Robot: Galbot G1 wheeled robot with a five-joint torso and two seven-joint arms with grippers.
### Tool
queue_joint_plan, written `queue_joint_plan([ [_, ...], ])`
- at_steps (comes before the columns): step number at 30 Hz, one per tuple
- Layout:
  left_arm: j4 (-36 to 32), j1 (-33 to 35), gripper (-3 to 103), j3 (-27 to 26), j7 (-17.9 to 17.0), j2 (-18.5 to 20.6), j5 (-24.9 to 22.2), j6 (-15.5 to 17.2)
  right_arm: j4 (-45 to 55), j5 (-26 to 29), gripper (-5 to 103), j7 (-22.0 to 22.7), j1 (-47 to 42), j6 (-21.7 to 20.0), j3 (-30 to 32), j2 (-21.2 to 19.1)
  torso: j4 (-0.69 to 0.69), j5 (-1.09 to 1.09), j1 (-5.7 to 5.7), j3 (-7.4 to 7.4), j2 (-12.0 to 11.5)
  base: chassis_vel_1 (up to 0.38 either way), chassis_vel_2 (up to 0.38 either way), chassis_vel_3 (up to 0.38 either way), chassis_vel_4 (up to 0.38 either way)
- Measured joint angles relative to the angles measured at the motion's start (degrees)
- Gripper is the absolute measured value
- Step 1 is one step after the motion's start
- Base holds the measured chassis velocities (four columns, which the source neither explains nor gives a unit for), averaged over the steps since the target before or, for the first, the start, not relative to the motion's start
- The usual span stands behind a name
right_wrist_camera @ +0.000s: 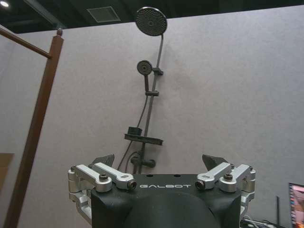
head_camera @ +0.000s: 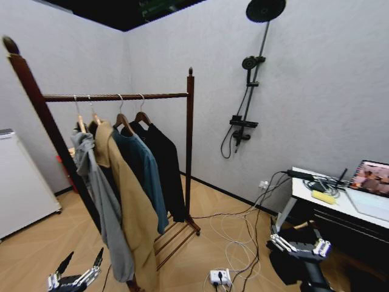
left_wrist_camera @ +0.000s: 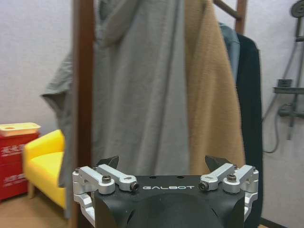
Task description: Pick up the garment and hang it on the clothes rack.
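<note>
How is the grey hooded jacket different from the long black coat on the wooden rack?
The grey hooded jacket is pale grey with a hood; the long black coat is plain black. The jacket hangs at the rail's near end, the coat at the far end by the post. Both hang on hangers from the dark reddish-brown wooden clothes rack.

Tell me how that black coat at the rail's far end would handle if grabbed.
Probably floppy: the black coat hangs in a long, limp drape from its hanger. Likely to swing or slip off when tugged, since only a hook holds it on the clothes rack.
</note>
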Motion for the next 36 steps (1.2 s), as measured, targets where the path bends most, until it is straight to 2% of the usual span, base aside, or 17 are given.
queue_joint_plan([
  [36, 0.0, 0.0, 100, 0.0, 0.0, 0.0, 0.0, 0.0, 0.0, 0.0, 100, 0.0, 0.0, 0.0, 0.0, 0.0, -0.01, 0.0, 0.0, 0.0, 0.0, -0.114, -0.119, -0.121, -0.113],
])
